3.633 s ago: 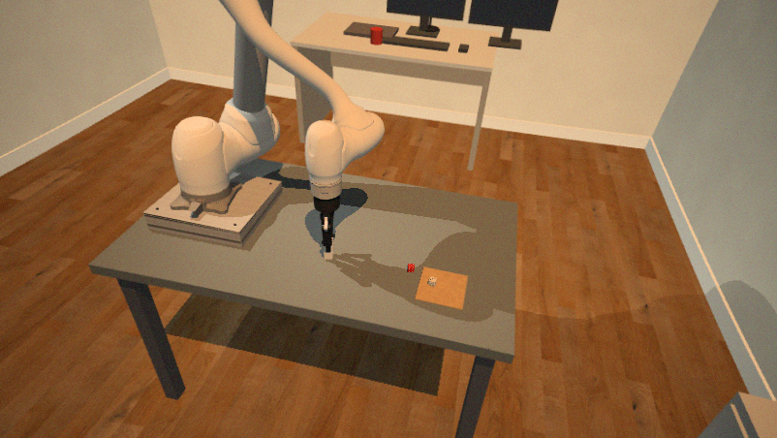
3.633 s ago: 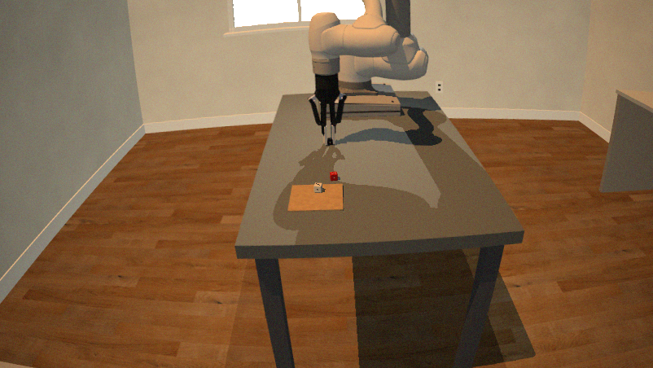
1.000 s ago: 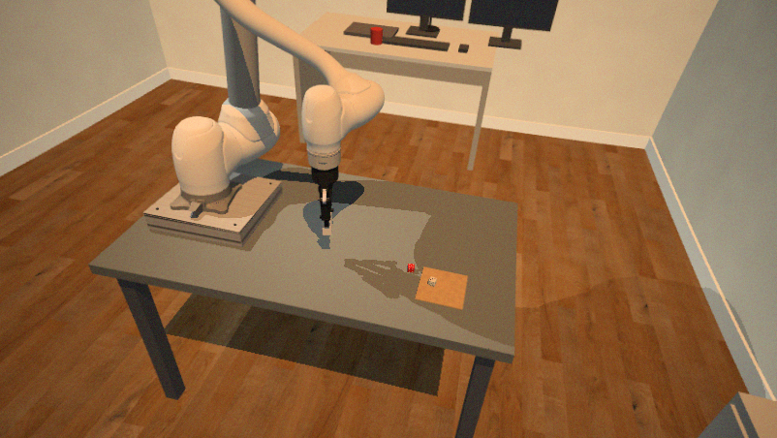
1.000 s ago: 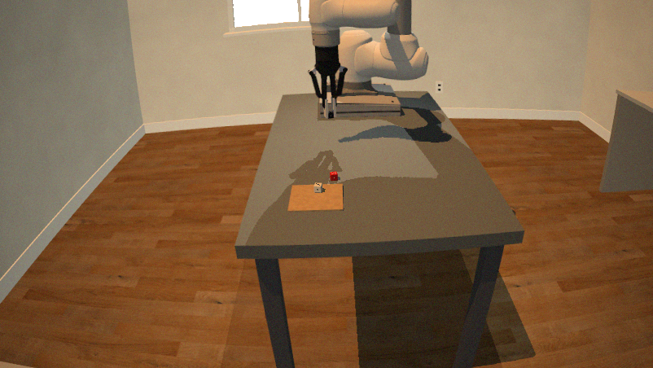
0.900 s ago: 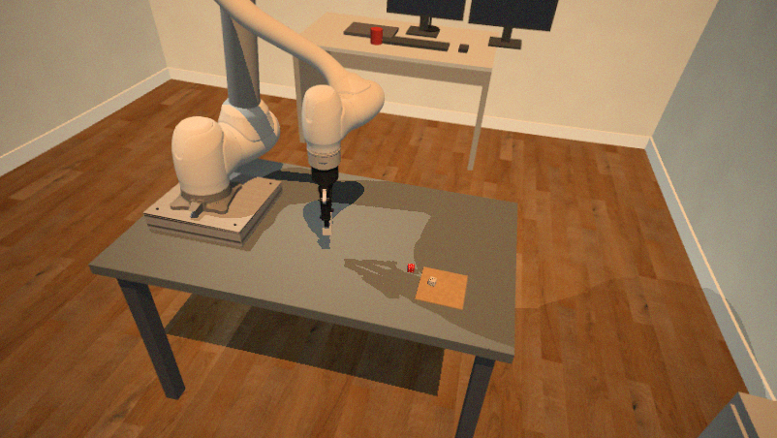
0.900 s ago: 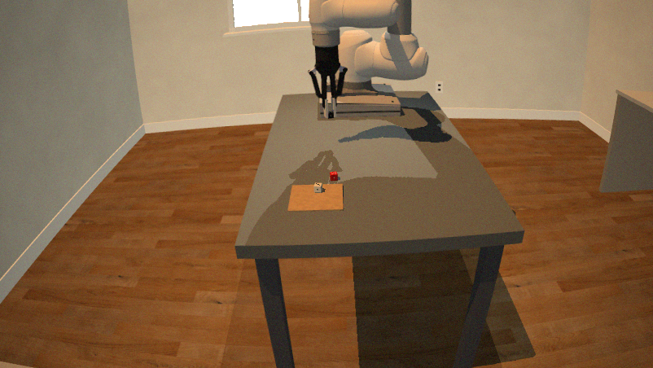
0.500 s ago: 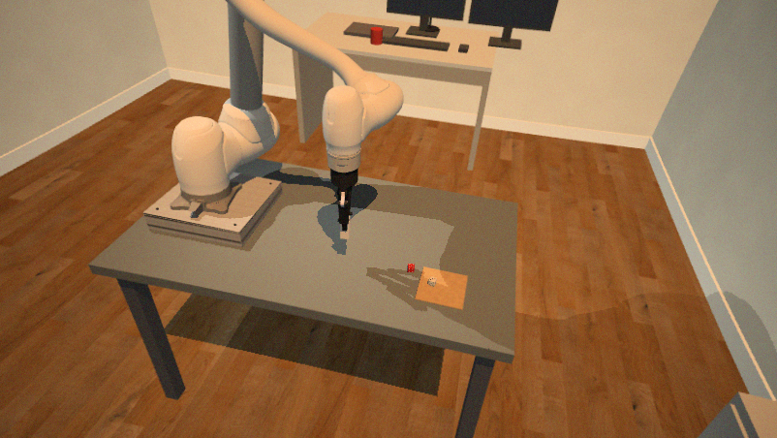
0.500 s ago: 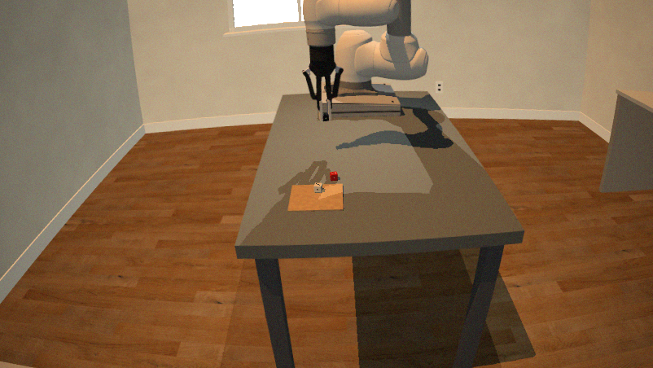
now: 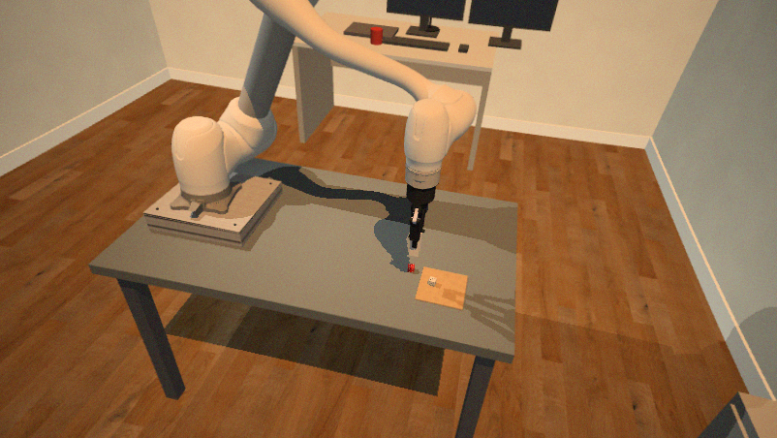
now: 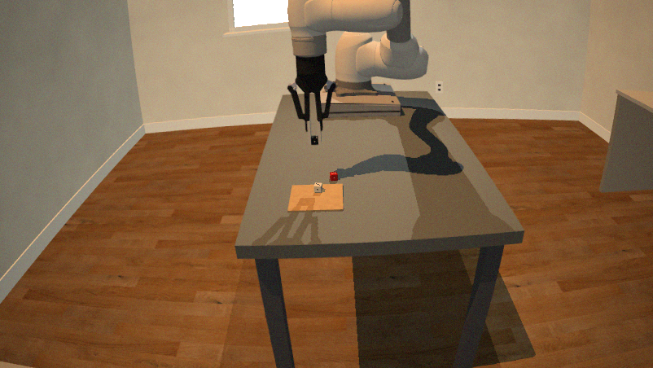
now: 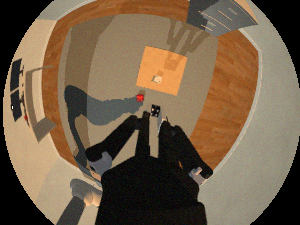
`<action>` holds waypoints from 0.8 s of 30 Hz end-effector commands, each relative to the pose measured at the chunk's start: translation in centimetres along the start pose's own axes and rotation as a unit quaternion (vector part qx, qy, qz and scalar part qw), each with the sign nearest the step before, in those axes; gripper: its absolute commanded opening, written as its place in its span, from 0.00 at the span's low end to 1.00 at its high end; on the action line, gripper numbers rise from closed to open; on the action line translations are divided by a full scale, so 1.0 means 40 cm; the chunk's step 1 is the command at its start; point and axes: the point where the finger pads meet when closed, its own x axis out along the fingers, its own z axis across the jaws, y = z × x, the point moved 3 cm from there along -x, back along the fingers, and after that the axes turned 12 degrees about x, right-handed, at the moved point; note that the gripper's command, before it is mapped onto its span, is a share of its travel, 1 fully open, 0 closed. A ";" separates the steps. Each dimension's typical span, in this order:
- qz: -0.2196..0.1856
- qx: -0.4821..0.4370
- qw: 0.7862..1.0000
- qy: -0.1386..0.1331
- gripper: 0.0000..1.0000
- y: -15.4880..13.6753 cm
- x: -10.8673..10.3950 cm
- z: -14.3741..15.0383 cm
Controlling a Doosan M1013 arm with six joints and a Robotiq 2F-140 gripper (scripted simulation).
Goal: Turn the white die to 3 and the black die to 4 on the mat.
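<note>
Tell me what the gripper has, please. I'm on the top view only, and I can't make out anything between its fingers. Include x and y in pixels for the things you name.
Observer: The exterior view shows the black die (image 10: pixel 314 140) (image 11: pixel 155 110) held in the gripper (image 9: pixel 413 251) (image 10: pixel 313 137) (image 11: pixel 154 109), low down at the fingertips.

Operator: I need 4 on top. Can you see any pips on it?

Observer: Yes, the wrist view shows white pips on the face turned toward that camera, but they're too small to count reliably, so I can't confirm the number.
</note>
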 end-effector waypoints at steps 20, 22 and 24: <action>-0.004 0.069 0.998 -0.004 0.18 0.298 0.040 -0.068; -0.004 0.069 0.998 -0.004 0.18 0.298 0.041 -0.068; -0.004 0.069 0.998 -0.004 0.18 0.298 0.043 -0.068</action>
